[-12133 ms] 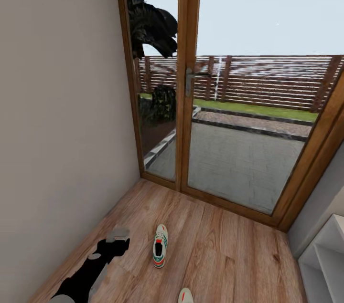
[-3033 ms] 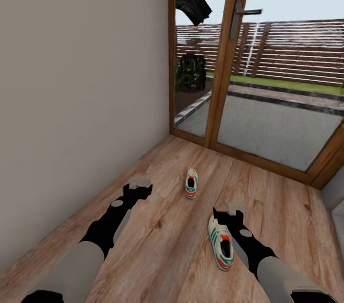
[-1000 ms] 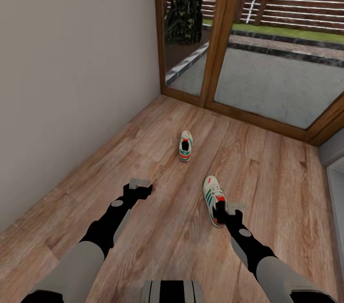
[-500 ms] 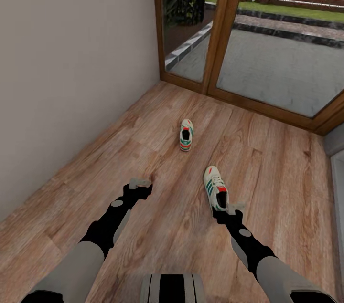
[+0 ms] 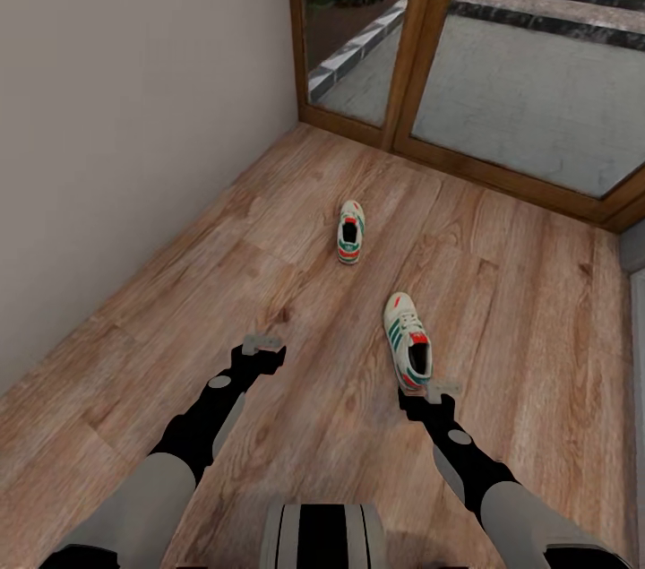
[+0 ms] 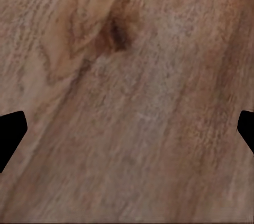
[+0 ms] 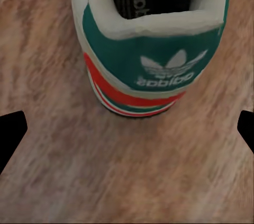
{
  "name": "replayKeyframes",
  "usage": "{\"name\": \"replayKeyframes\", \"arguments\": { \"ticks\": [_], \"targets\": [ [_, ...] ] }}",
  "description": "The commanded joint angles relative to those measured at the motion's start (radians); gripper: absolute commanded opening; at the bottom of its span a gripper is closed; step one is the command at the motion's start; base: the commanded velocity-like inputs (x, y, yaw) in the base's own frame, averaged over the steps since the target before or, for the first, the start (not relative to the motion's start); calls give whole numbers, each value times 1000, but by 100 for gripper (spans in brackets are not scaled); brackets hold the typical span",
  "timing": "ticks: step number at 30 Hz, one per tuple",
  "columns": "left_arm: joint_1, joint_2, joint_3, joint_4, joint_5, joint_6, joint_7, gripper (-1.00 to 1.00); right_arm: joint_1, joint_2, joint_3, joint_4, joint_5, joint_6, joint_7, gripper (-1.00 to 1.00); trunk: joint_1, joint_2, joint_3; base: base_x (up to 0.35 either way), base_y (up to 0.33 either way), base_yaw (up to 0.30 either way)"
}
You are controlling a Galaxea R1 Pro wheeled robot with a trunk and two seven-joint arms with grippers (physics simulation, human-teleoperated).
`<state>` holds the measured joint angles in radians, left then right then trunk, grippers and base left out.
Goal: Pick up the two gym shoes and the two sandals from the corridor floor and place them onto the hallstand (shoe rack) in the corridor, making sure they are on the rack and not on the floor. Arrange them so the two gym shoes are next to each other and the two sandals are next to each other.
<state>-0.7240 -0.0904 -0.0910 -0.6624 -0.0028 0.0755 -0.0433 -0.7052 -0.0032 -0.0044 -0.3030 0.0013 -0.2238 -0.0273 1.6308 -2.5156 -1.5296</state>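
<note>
Two cream-white gym shoes with green stripes lie apart on the wood-plank corridor floor [image 5: 296,282]. The far gym shoe [image 5: 350,232] is near the glass door. The near gym shoe [image 5: 408,340] lies with its heel toward me. My right gripper [image 5: 439,390] hovers open just behind that heel. The right wrist view shows the green and red heel [image 7: 159,70] ahead of the right gripper [image 7: 127,134]. My left gripper [image 5: 262,342] is open over bare planks [image 6: 132,75], left of both shoes. The sandals are out of view; only an edge of the hallstand shows.
A beige wall [image 5: 134,103] runs along the left. A wood-framed glass door [image 5: 408,40] closes the corridor's far end. A pale grey sliver [image 5: 634,255] shows at the right edge; it is the hallstand's edge.
The whole view has tilted down and the door has slid up the picture. My right gripper still sits just behind the near shoe's heel. Both shoes stay put.
</note>
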Motion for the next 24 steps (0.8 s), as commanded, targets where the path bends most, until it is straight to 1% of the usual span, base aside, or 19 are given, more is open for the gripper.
{"name": "replayKeyframes", "arguments": {
  "ticks": [1,3,6,20,24],
  "targets": [
    [0,0,0,-2,0,6,-3,100,0,0,0,1,0,-3,-2,100,0,0,-6,0,0,0],
    [0,0,0,-2,0,6,-3,100,-1,0,0,1,0,-3,-2,100,1,-1,-17,0,0,0],
    [0,0,0,-2,0,6,-3,100,-1,0,0,1,0,-3,-2,100,1,-1,-20,0,0,0],
    [0,0,0,-2,0,6,-3,100,-1,0,-1,1,-1,-3,-2,100,1,-1,-22,2,0,0],
    [0,0,0,-2,0,12,-3,100,-1,0,-2,1,-1,-3,-2,100,1,-1,-22,186,0,0]
  ]
}}
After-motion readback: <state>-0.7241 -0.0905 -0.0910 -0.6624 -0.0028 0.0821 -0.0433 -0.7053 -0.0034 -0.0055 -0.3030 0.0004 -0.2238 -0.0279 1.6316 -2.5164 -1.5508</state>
